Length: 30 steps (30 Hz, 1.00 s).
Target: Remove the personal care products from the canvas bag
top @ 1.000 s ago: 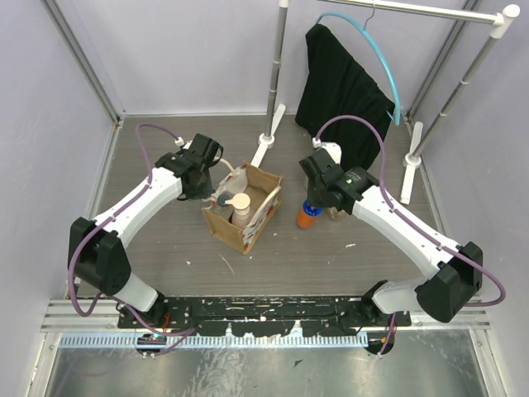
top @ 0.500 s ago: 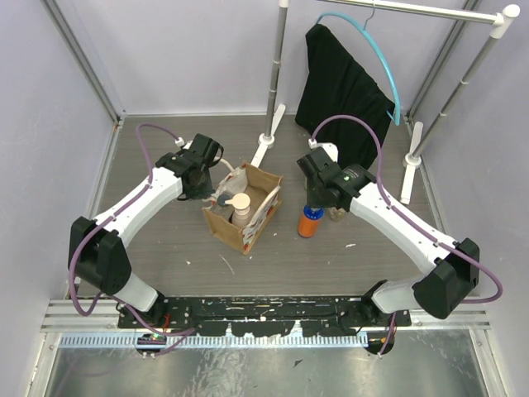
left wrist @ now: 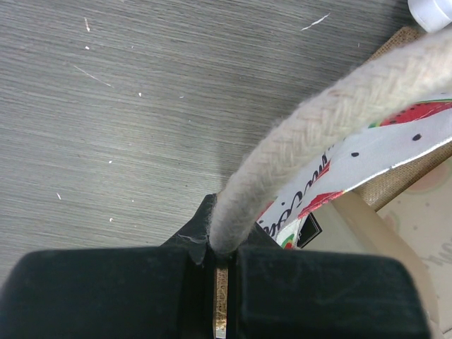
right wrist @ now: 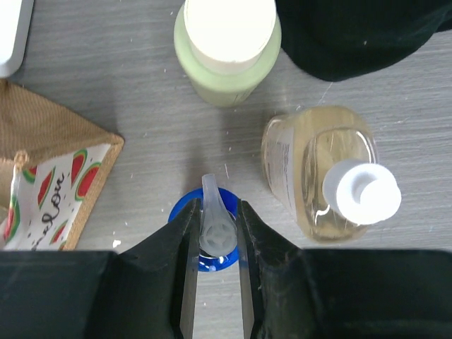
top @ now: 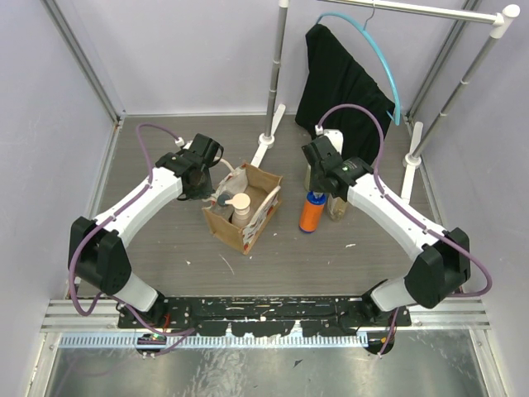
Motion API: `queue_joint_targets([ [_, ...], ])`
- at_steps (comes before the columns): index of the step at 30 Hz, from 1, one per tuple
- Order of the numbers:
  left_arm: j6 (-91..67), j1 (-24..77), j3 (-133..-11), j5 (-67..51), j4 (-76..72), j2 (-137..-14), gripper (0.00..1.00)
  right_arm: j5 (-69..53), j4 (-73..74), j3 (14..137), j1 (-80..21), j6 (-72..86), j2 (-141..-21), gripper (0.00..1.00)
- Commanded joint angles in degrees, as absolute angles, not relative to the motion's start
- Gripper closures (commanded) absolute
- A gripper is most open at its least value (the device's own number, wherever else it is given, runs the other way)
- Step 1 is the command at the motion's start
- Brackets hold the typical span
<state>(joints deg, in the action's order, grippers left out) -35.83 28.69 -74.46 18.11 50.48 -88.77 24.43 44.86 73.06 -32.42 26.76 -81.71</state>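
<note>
Though unclear overhead, left gripper pinches handle (rope).

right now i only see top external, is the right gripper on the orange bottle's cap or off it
Observer: On it. The right gripper has its jaws closed on the clear pump head atop the blue cap of the orange bottle.
Operator: anything under that arm i can't see
Observer: A pale green bottle with a cream cap stands beyond the jaws, apart from the orange one.
Operator: and the left side
Observer: The left gripper has its jaws shut on the cream rope handle of the canvas bag.
</note>
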Motion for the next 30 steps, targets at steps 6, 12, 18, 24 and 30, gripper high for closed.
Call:
queue_joint_targets([
  [6, -35.24, 28.83, -74.23, 18.18, 53.55, -89.20, 1.00, 25.13, 38.68, 74.34, -30.98, 25.49, -82.62, 0.92],
  [12, -35.24, 28.85, -74.59, 17.94, 53.53, -89.80, 1.00, 24.13, 38.67, 74.66, -30.98, 25.75, -81.10, 0.93],
  [18, -35.33, 28.86, -74.79, 17.42, 53.29, -90.34, 1.00, 24.05, 39.30, 75.40, -30.93, 25.79, -78.69, 0.94],
  [24, -35.42, 28.83, -74.41, 17.05, 53.24, -90.12, 1.00, 23.11, 39.90, 75.70, -30.94, 26.06, -76.06, 0.95],
  [30, -35.51, 28.83, -74.62, 16.98, 53.20, -90.16, 1.00, 25.42, 38.86, 75.00, -30.81, 24.92, -76.52, 0.94],
])
